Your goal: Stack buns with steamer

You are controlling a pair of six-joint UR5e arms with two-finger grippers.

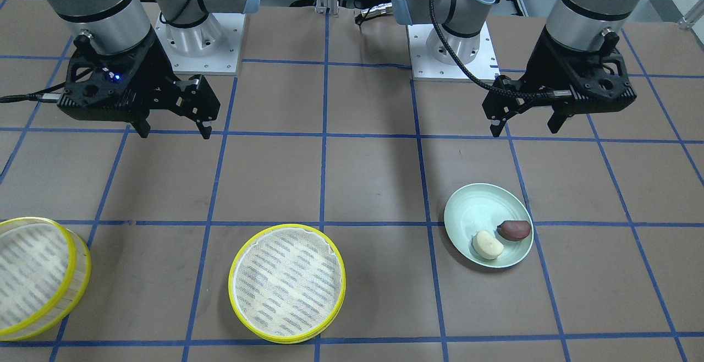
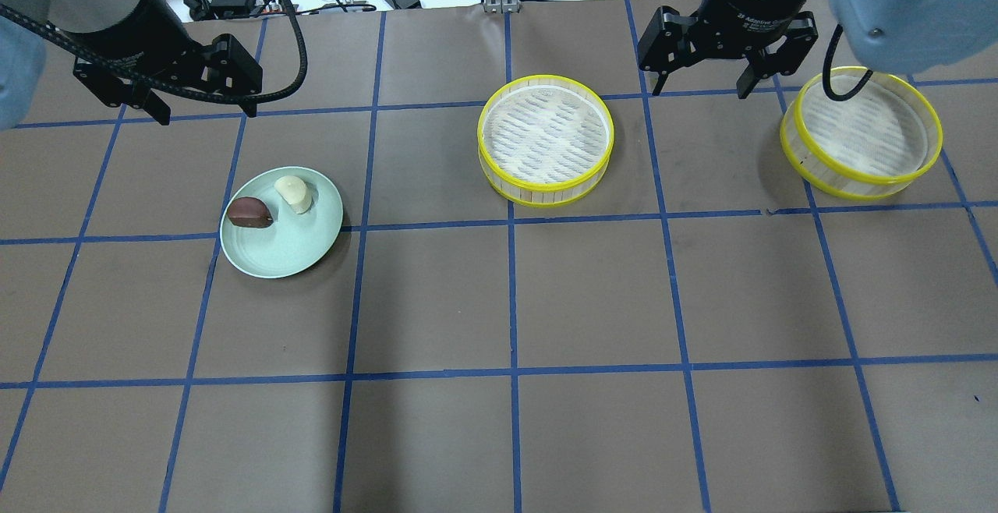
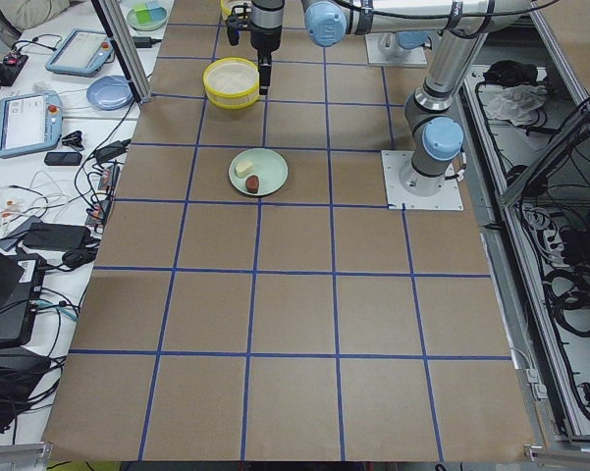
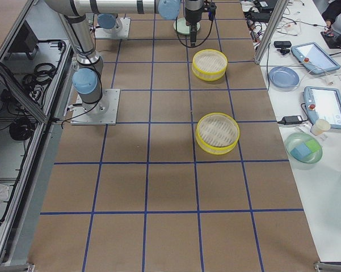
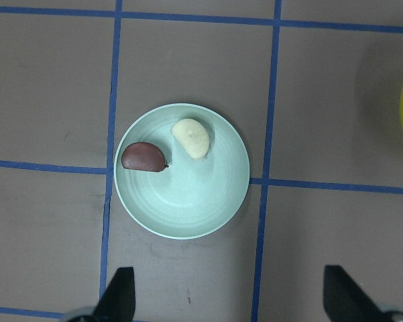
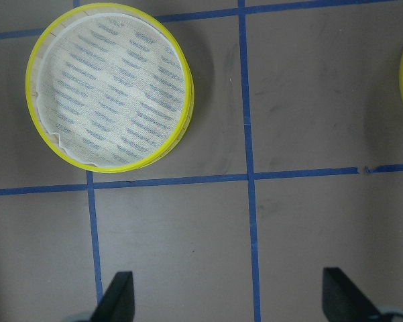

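Both my left gripper (image 2: 207,115) and right gripper (image 2: 701,90) hang open and empty. In the left wrist view the cream bun (image 5: 191,138) sits at twelve o'clock on the green plate (image 5: 188,208) and the brown bun (image 5: 144,157) at ten, with a clear gap between them. Pinching one may squash it before it reaches the middle steamer tier (image 2: 546,139).

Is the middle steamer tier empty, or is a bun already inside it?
Empty. Only striped mesh shows inside the middle steamer tier; white bun and brown bun lie on the green plate.
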